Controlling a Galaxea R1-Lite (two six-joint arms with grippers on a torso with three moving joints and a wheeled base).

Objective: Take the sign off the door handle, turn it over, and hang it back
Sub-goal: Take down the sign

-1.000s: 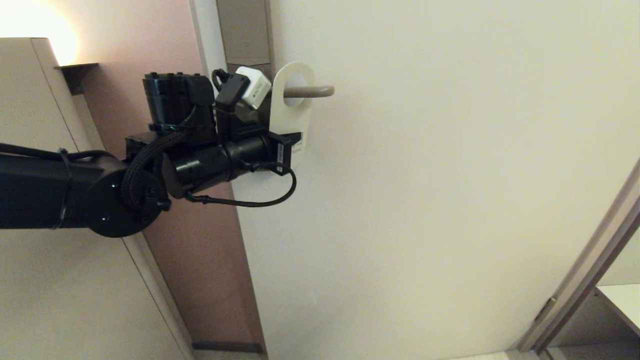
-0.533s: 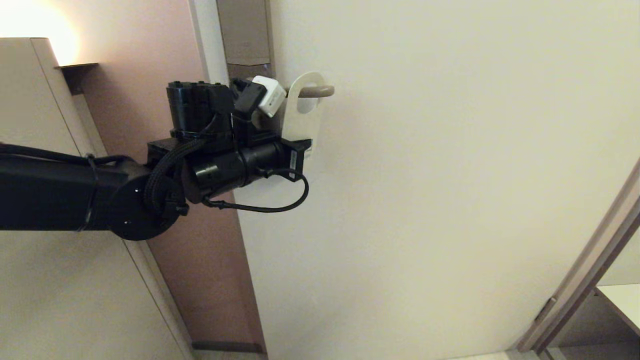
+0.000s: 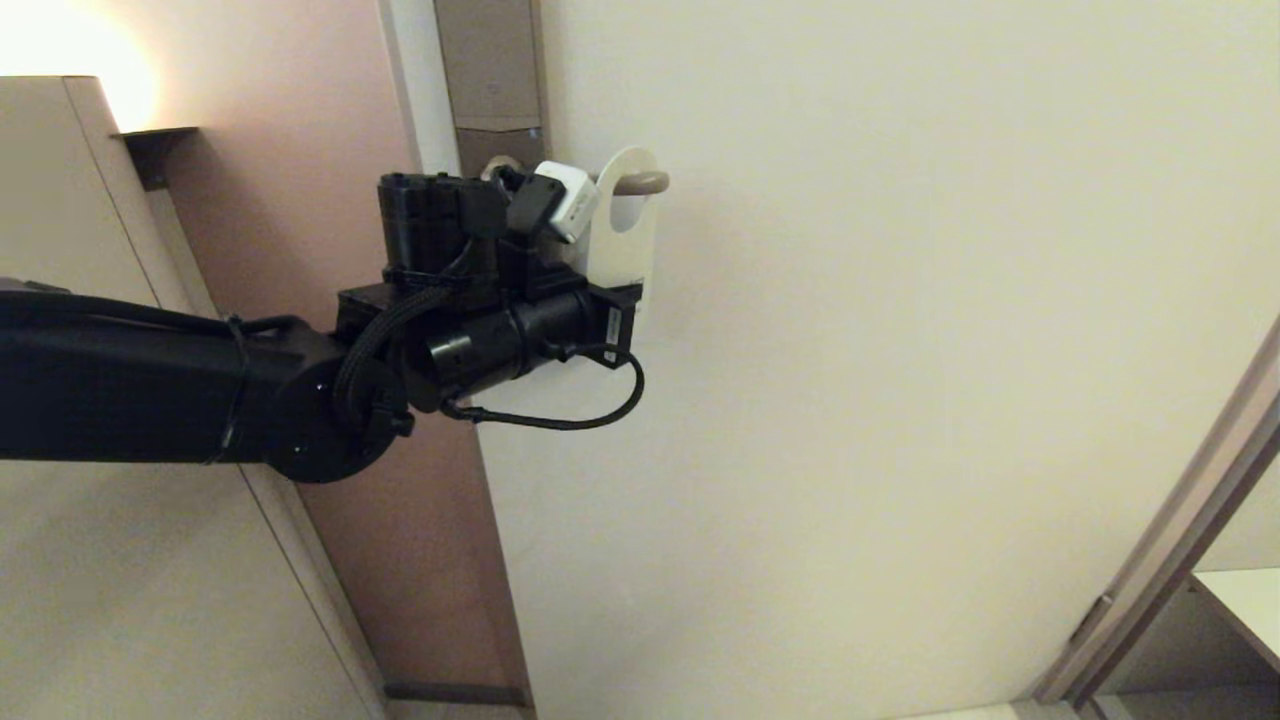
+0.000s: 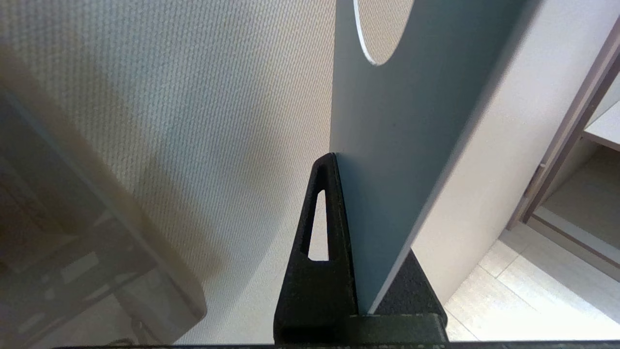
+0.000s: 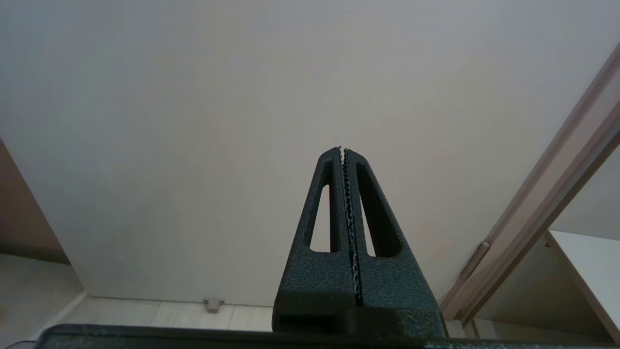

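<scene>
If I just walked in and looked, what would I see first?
First you'd see the big black left arm reaching in from the left, its left gripper shut on the bottom of the white sign. The sign's oval hole is near the tip of the door handle, up on the pale door. The right gripper is shut and holds nothing, pointing at the pale door.

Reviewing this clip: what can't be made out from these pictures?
- Sign lower half: head view, hidden behind the left end effector.
- Sign wording: none legible; the left wrist view shows only a plain blue face, top cut off by the edge.
- Handle base: head view, covered by the wrist camera.
- Right end effector: shut, but its position is unknown; outside the head view.
</scene>
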